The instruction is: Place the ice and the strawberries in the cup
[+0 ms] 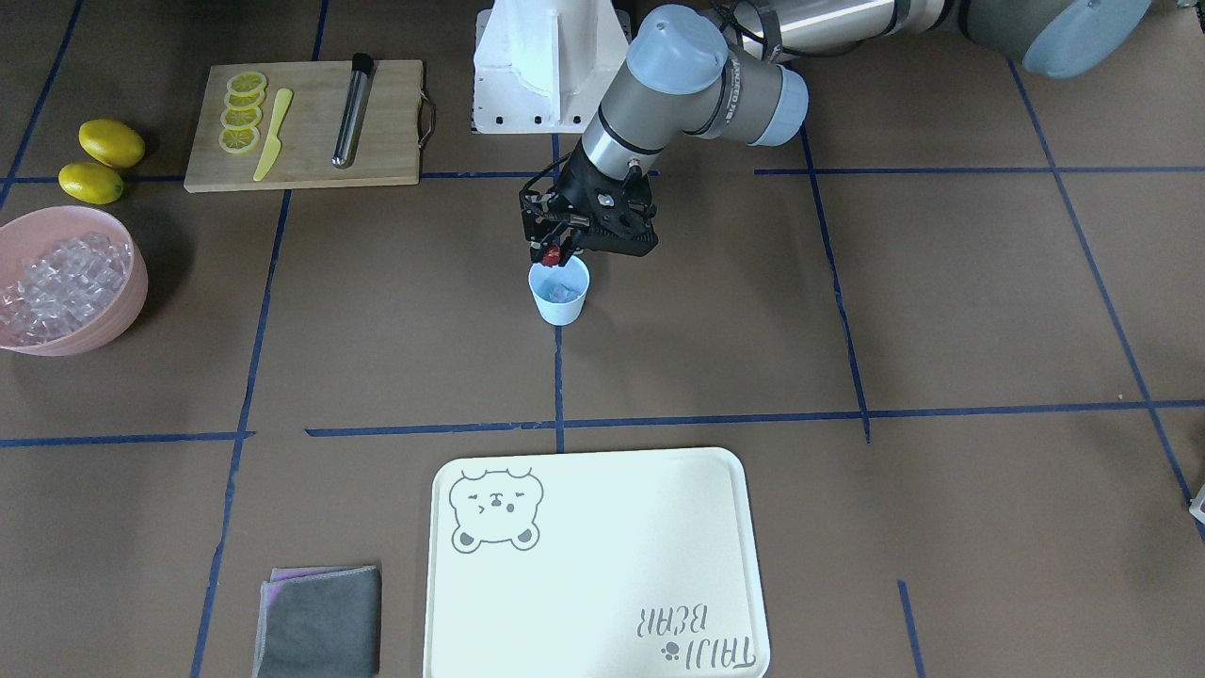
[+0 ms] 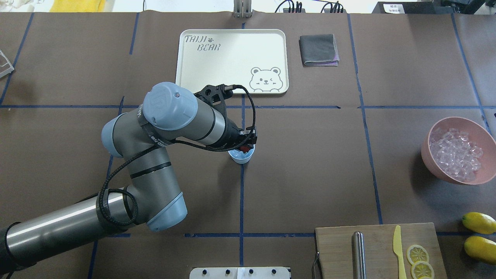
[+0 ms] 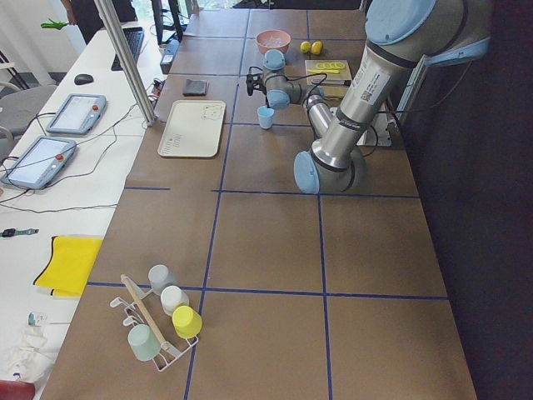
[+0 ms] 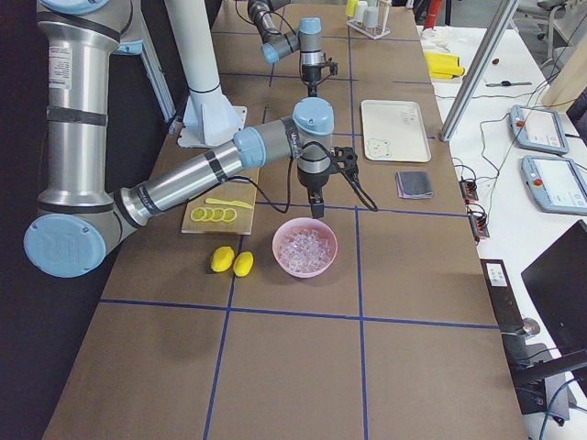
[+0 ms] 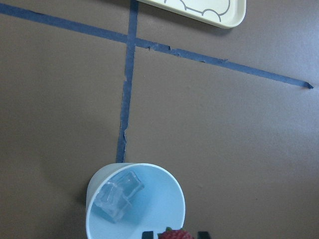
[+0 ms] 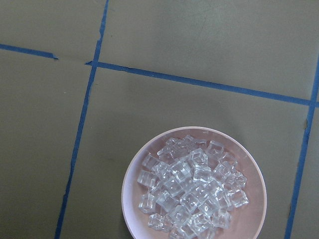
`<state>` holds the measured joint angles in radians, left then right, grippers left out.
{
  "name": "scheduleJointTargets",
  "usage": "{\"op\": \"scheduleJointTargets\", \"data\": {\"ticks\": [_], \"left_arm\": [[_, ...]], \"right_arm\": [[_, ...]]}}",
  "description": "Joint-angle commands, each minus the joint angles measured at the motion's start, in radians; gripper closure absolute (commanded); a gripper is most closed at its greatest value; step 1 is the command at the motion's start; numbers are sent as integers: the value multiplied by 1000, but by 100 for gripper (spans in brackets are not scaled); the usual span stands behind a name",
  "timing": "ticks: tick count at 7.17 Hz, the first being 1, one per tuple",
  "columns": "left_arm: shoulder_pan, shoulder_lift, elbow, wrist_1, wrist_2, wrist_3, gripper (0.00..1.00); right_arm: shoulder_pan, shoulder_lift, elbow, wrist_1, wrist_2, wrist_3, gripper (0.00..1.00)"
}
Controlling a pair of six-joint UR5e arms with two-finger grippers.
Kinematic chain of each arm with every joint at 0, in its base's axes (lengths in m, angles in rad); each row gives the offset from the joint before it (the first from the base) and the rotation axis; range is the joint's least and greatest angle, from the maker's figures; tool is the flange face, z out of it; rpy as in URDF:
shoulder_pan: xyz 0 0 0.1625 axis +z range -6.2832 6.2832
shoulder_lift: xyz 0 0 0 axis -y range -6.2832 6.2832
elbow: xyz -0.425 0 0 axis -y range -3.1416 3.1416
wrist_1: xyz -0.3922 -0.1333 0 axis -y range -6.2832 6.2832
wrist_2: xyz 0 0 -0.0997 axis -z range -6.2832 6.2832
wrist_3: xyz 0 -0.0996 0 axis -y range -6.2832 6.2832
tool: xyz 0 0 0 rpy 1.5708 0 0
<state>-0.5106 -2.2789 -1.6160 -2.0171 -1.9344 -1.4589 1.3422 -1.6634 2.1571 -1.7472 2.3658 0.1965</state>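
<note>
1 strawberry (image 5: 175, 234) pinched in left gripper (image 1: 554, 251), jaws narrowly apart, just above 1 cup (image 1: 559, 296); about 2 ice (image 5: 117, 196) pieces inside. Right gripper (image 4: 317, 207) over bowl (image 1: 113, 322): grip cannot tell.

I see a pale blue cup (image 1: 559, 299), a red strawberry (image 5: 175, 234), clear ice (image 6: 192, 186), a pink bowl (image 6: 130, 199), yellow lemons (image 1: 111, 142), a cream tray (image 1: 602, 565) printed with a grey bear, and blue tape (image 1: 715, 417) gridding the brown table (image 1: 941, 282).
</note>
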Motion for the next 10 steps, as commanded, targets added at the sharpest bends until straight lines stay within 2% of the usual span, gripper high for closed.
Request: {"op": "scheduleJointTargets", "data": {"ticks": [1,3,4,5,6,7,8,9,10], "left_arm": [[-2,2,-1,0,0,0,42],[-3,2,-1,0,0,0,39],[-26,2,-33,1,-1,-1,39],[-84,33,-106,12,-15,-3,39],[-141,144,-202,11,-68,3,39],[-272,244,-256,11,-190,38,39],[-395,310,-269,11,-327,166,39],[-531,426,-280,11,-447,345,39],[-646,529,-269,11,-513,570,39]], "right_arm": [[0,-1,-2,0,10,0,0],[0,1,-3,0,27,0,0],[0,4,-2,0,29,0,0],[21,11,-6,-11,29,-3,0],[37,11,-8,-11,29,-6,0],[43,10,-28,-12,27,-8,0],[63,8,-45,-12,27,-34,0],[93,10,-71,-12,27,-108,0],[127,10,-106,-12,26,-177,0]]}}
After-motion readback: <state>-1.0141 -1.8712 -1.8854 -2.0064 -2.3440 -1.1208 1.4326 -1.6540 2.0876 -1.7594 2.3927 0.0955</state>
